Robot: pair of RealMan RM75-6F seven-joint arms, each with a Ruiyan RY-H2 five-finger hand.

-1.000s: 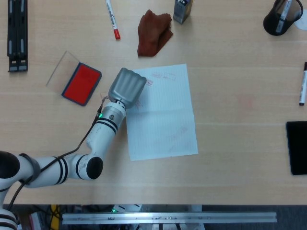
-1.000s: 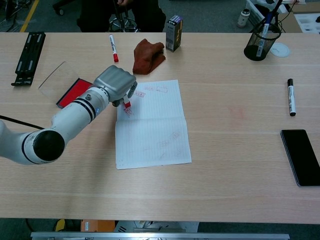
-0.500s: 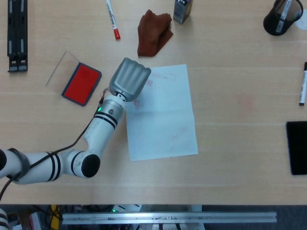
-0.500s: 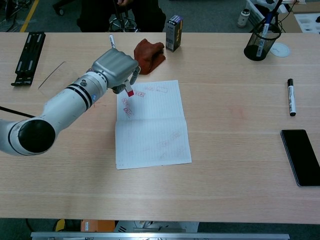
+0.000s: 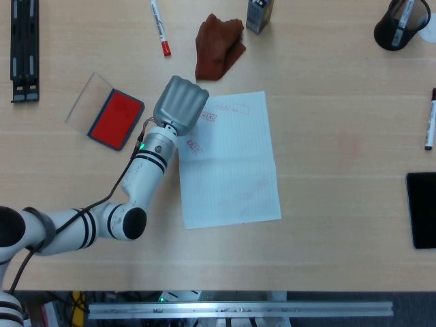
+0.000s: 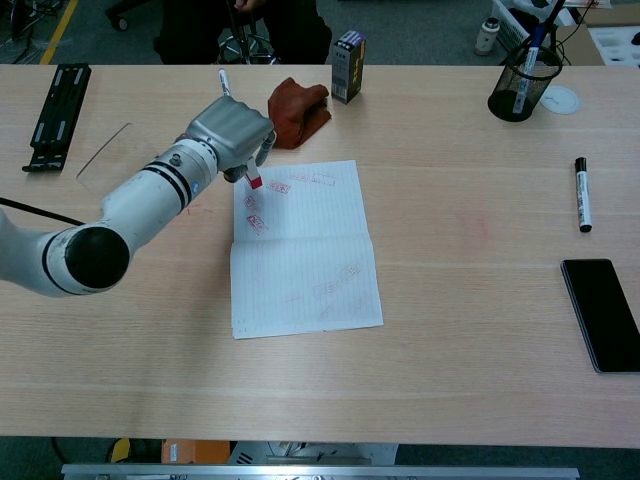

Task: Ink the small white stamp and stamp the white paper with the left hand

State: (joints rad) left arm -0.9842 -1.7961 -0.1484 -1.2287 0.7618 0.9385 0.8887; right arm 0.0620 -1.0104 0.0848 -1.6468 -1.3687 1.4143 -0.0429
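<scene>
Now the grey left hand [image 6: 232, 139] pinches the small white red-faced stamp [image 6: 254, 181], raised off the lined white paper sheet [image 5: 231, 160] near its upper-left corner. A second ago it apparently pressed lower; fresh red marks suggest another print made.

head view: straight down on table [image 5: 327, 204] | chest view: oblique, forward (same tabletop shared)

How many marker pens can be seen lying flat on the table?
2. One red-capped marker lies at the far edge, left of the brown cloth. One black marker lies at the right edge. More pens stand in the black cup; those are not counted.
</scene>
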